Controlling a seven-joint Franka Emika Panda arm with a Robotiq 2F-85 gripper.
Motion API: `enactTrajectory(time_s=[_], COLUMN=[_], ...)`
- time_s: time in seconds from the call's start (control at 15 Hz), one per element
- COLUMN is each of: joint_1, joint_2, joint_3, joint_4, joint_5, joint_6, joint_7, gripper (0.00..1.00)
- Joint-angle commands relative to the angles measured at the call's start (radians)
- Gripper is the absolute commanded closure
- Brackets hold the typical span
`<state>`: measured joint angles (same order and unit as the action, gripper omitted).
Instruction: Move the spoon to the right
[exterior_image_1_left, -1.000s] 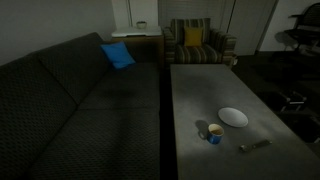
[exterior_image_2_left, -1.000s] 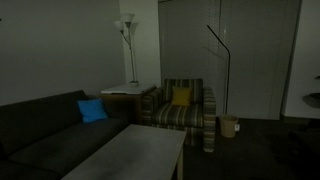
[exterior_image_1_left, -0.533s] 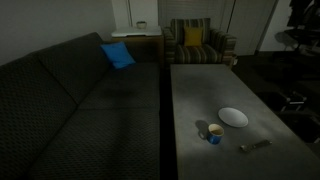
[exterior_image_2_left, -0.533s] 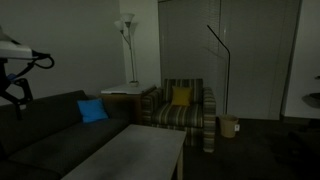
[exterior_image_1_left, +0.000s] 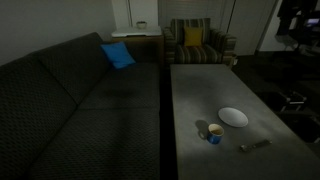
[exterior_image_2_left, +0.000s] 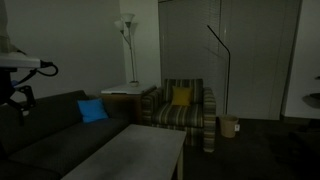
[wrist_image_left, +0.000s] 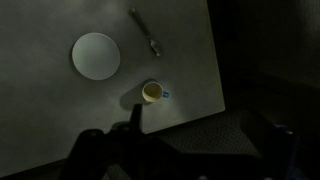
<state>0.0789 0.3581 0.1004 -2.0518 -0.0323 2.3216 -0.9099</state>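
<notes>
Dim room seen by a robot arm's cameras. In the wrist view, the gripper (wrist_image_left: 185, 150) fills the bottom edge as two dark, blurred fingers. The jaws are spread wide and hold nothing, high above a grey table (wrist_image_left: 60, 110).

Beyond the gripper stands a small blue cup (wrist_image_left: 152, 92). Further off a round white plate (wrist_image_left: 95, 56) lies to one side. Furthest is the spoon (wrist_image_left: 145, 32), flat on the table at a slant, apart from both cup and plate and near the table's edge.

The step in hand looks like the approach. To do it well, the gripper likely needs to travel past the cup and centre over the middle of the spoon's handle. It should turn so the fingers straddle the thin handle crosswise, then descend almost to the tabletop, since the spoon lies flat and low. It should then be carried to the right and kept clear of the edge.

An exterior view shows the sofa (exterior_image_1_left: 70, 110) with a blue pillow (exterior_image_1_left: 117, 55) beside the table, a striped armchair (exterior_image_1_left: 200, 50) at its far end, and the three objects together. The wrist view shows little of that furniture.

Another exterior view shows the white arm (exterior_image_2_left: 22, 72) raised over the sofa and a floor lamp (exterior_image_2_left: 126, 25). Its stretch of table appears bare, with no spoon in sight. The wrist view gives the spoon's slant clearly.
</notes>
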Motion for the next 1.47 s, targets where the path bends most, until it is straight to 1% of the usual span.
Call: enactTrajectory(time_s=[0.0,0.2,0.27,0.33,0.53,0.6,0.73,0.93,1.0,1.07,1.2,1.4], joint_1=[-0.034,-0.037,-0.057,-0.040,-0.053,-0.054,-0.026,-0.021,-0.024,-0.042,-0.061,-0.116], joint_2=[0.107,0.231,0.282,0.186,0.283,0.291,0.260,0.299,0.312,0.326,0.364,0.436], joint_3=[0.022,0.011,0.022,0.021,0.020,0.020,0.011,0.014,0.018,0.035,0.044,0.076], joint_4=[0.061,0.119,0.147,0.065,0.124,0.132,0.102,0.112,0.108,0.094,0.085,0.090], joint_5=[-0.051,-0.102,-0.087,-0.090,-0.092,-0.092,-0.125,-0.155,-0.174,-0.185,-0.208,-0.206], joint_6=[-0.056,-0.074,-0.068,-0.041,-0.040,-0.040,-0.021,-0.004,0.025,0.090,0.172,0.253], joint_7=[-0.120,-0.159,-0.194,-0.132,-0.164,-0.166,-0.136,-0.117,-0.141,-0.195,-0.263,-0.410], gripper=[0.00,0.00,0.00,0.00,0.00,0.00,0.00,0.00,0.00,0.00,0.00,0.00])
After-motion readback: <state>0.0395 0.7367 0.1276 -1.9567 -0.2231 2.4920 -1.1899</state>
